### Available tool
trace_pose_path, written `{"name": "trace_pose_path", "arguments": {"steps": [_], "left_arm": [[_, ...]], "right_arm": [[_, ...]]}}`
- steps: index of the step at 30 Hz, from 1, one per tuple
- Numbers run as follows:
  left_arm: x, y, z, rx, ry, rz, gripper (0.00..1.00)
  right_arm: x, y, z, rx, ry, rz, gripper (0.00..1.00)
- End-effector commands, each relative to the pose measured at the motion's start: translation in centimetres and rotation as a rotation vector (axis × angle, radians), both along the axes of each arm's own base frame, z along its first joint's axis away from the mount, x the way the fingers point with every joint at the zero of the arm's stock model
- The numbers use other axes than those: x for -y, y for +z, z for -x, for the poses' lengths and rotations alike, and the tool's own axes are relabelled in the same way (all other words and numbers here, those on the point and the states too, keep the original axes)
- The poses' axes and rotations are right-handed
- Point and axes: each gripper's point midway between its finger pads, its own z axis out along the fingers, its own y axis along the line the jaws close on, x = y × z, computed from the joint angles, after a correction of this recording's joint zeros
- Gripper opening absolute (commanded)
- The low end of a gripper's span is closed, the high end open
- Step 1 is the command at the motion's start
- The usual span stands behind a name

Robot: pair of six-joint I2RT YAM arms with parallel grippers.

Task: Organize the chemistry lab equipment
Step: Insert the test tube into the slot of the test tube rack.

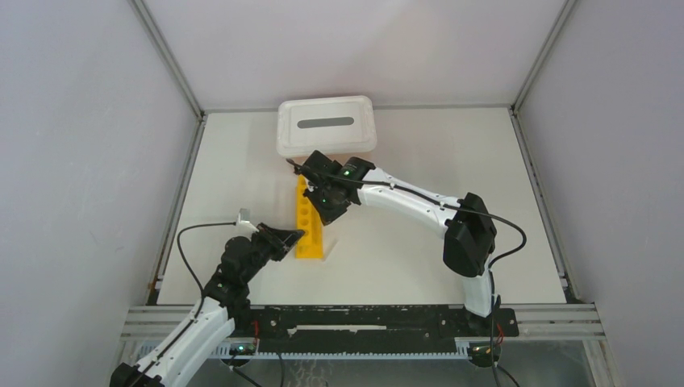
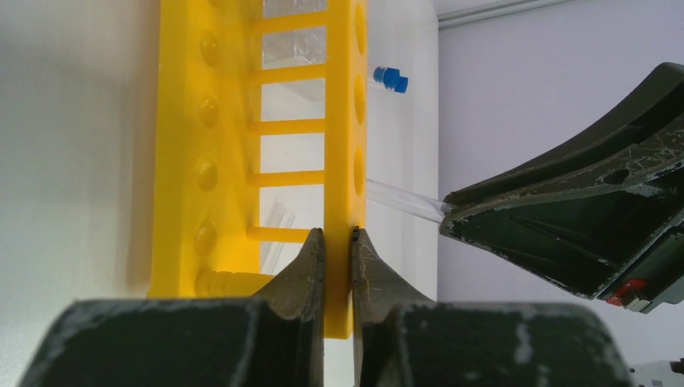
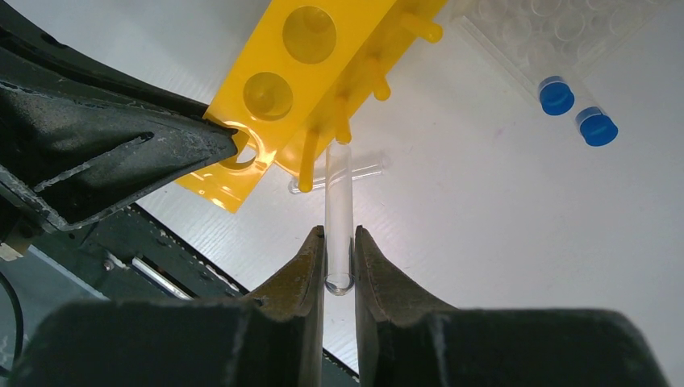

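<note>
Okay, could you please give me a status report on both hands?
Left hand shut on yellow rack. Right hand shut on clear tube, tip at the rack. No obstruction seen.

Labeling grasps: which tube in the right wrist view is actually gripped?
The uncapped tube clamped in the right gripper, tip toward the yellow rack. The other uncapped tube lies flat on the table; the two blue-capped tubes lie loose.
</note>
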Motion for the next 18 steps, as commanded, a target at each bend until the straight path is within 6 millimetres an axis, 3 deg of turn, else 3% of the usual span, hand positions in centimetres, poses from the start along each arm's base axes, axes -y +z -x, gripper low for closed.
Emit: {"name": "trace_pose_path", "arguments": {"steps": [1, 18], "left_arm": [[-0.7, -8.5, 3.7, -0.174, -0.058, -0.090, 0.10], [-0.7, -8.6, 3.8, -0.173, -0.067, -0.097, 0.10]], "right_arm": [[-0.2, -0.3, -1.3, 0.035, -0.005, -0.004, 0.07], [-1.3, 0.6, -2.2, 0.049, -0.012, -0.039, 0.06]]}}
